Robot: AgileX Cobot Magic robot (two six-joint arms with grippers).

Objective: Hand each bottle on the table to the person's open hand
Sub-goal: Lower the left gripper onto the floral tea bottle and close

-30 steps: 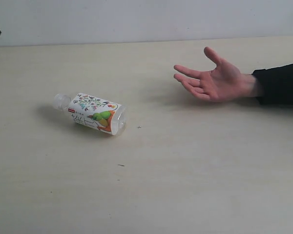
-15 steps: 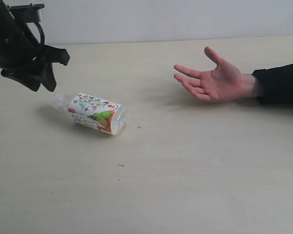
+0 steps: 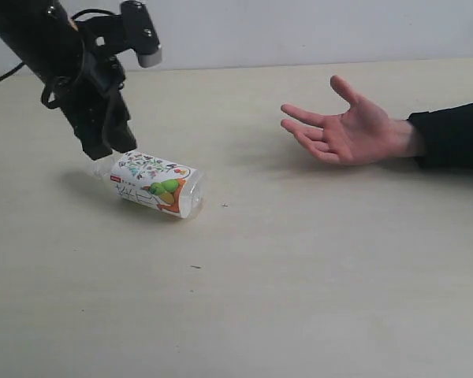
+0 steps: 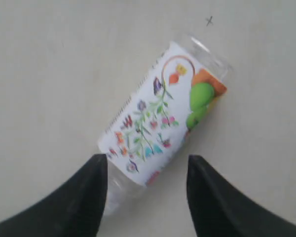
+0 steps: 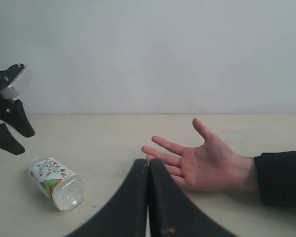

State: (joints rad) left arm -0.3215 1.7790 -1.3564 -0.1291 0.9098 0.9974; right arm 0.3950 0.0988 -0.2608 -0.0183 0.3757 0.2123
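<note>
Bottle lies unmoved; left end effector, jaws apart, is now still above its neck.

Slants down over the left end of the bench with the black left arm, wrist bent, left gripper pointed downward well above the surface with fingers spread apart. Holds the right gripper level and high, fingers pressed flat together.

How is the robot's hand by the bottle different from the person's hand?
The robot's left hand is black with two fingers; the person's hand is bare skin with five. The robot's left hand hangs over the bottle; the person's hand is palm up, away from it. Both are open and hold nothing.
</note>
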